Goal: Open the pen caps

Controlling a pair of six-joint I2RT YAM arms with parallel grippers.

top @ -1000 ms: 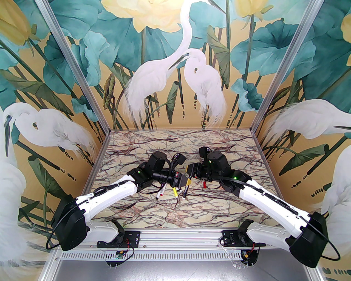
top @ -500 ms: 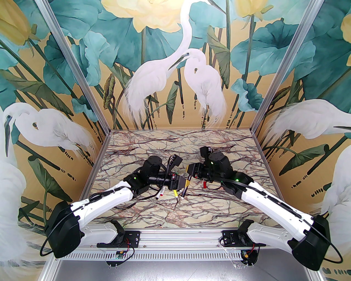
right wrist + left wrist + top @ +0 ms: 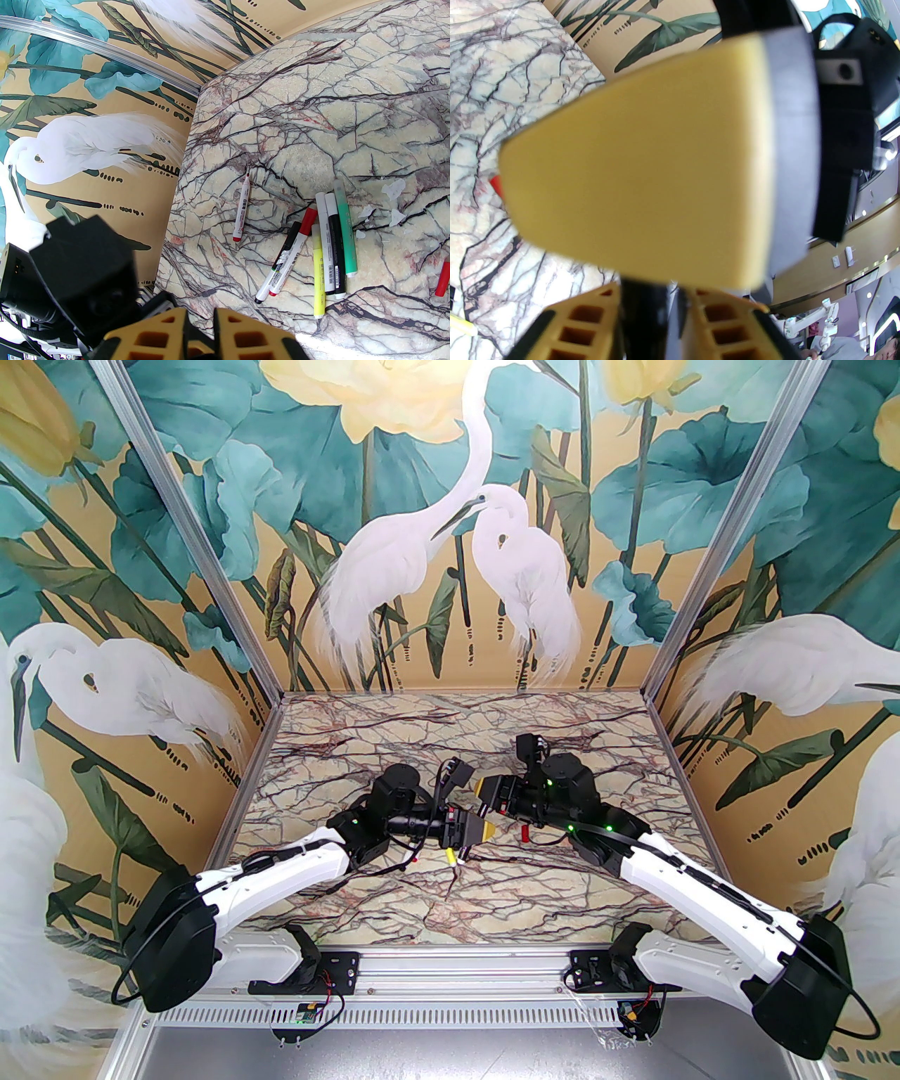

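My left gripper sits just below and in front of my right gripper over mid-table. In the left wrist view its fingers are shut on a black pen, with the right gripper's yellow pad right ahead. My right gripper is shut too, with something dark between its fingers. Several pens lie in a cluster on the marble. A white pen with a bare red tip lies apart. One loose red pen cap rests beside the right arm.
White paper scraps lie past the pen cluster. A yellow pen pokes out under the left gripper. The painted walls and metal posts close in the table on three sides. Open marble stretches behind both grippers.
My left gripper slid right, opened briefly, and closed under the right gripper. It now covers the black pen that hung from the right gripper. The right arm shifted slightly.
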